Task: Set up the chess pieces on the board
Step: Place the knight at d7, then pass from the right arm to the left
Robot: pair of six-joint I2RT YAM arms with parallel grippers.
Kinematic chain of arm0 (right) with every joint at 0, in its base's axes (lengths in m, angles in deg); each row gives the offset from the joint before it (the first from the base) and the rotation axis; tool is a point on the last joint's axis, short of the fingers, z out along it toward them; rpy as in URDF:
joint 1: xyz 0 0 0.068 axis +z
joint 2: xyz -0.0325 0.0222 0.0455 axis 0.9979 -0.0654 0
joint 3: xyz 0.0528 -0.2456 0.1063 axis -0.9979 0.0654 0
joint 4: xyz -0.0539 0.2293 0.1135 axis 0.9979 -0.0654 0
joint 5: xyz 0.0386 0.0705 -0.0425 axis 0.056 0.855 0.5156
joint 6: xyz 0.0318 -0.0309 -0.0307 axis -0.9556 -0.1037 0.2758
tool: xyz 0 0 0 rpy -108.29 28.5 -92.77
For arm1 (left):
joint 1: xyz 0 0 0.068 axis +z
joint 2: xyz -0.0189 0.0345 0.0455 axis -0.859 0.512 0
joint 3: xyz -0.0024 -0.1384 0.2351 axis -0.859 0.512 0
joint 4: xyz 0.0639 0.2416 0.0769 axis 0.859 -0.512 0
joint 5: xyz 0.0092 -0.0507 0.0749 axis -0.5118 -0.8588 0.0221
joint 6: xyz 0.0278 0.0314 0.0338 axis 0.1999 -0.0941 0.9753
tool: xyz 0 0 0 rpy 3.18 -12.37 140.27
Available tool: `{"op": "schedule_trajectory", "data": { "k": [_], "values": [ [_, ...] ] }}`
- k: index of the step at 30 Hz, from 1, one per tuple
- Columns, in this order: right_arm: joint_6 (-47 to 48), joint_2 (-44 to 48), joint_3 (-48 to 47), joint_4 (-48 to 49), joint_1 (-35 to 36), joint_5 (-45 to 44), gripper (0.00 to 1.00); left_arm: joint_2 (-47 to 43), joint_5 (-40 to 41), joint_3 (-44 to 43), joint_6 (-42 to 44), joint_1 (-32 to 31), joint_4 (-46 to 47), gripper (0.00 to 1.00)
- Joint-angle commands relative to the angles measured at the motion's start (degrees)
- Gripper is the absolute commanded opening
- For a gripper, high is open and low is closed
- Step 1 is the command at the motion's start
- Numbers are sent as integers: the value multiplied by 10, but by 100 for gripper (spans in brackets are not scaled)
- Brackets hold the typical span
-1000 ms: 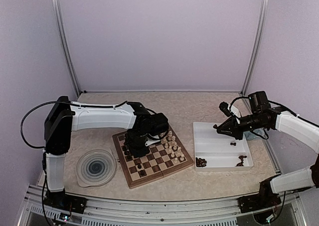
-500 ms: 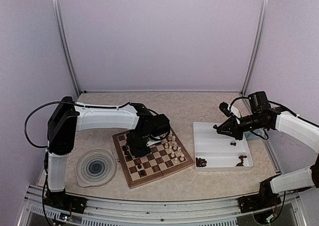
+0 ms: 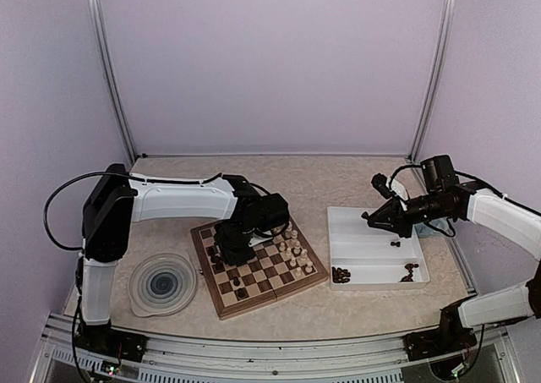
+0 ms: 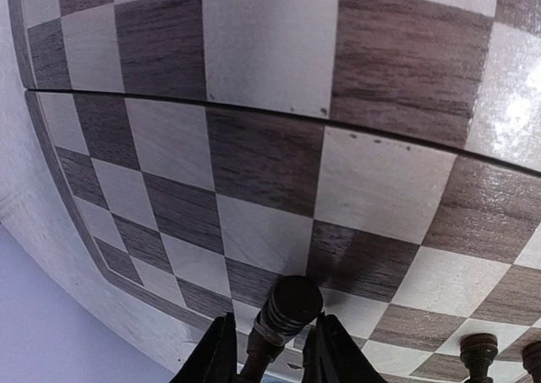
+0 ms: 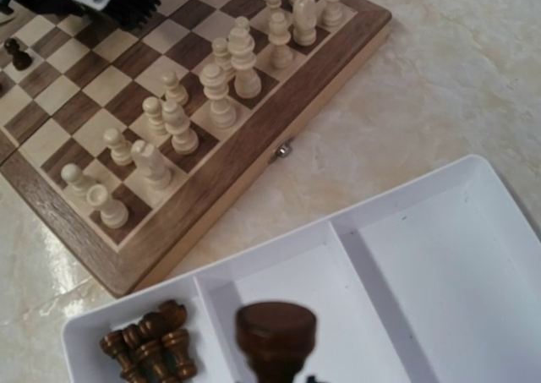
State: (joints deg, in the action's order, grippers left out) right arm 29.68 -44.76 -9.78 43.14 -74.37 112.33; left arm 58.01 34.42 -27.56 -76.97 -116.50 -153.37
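The board (image 3: 272,300) lies left of centre, with cream chess pieces (image 3: 292,246) along its right side and a few dark ones (image 3: 239,286) near its front left. My left gripper (image 3: 228,252) points down over the board's left part. In the left wrist view a dark piece (image 4: 292,303) stands between the fingers (image 4: 215,349), with a gap on each side of its stem. My right gripper (image 3: 369,218) hovers over the white tray (image 3: 378,287), shut on a dark piece (image 5: 276,331). That piece hides its fingertips in the right wrist view.
The tray's front compartment holds dark pieces at its left end (image 3: 341,274) and right end (image 3: 409,271). A round blue-swirl plate (image 3: 162,283) sits left of the board. Metal frame posts stand at the back corners. Another dark piece (image 4: 478,349) stands close to the left gripper.
The left gripper has stayed over the board's left part while its upper arm shifted slightly. The right arm has not moved.
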Motion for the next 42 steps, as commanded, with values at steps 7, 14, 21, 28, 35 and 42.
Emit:
{"op": "schedule_trajectory", "data": {
  "k": [7, 14, 21, 28, 35, 42],
  "values": [
    [8, 2, 8, 5, -6, 6, 0, -37, 5, -52, -27, 8, 27, 38],
    [28, 0, 2, -23, -6, -15, 0, -183, -113, 76, -61, 79, 211, 45],
    [120, -49, -3, -125, 1, -81, 1, -310, -242, 226, -48, 137, 323, 53],
    [129, -64, -43, -172, 22, -53, 1, -370, -280, 273, -104, 125, 461, 54],
    [100, -81, -126, -182, 87, -22, 2, -360, -377, 305, -335, 105, 758, 57],
    [95, -131, -227, -203, 153, -44, 1, -204, -453, 177, -399, 55, 790, 58]
  ]
}}
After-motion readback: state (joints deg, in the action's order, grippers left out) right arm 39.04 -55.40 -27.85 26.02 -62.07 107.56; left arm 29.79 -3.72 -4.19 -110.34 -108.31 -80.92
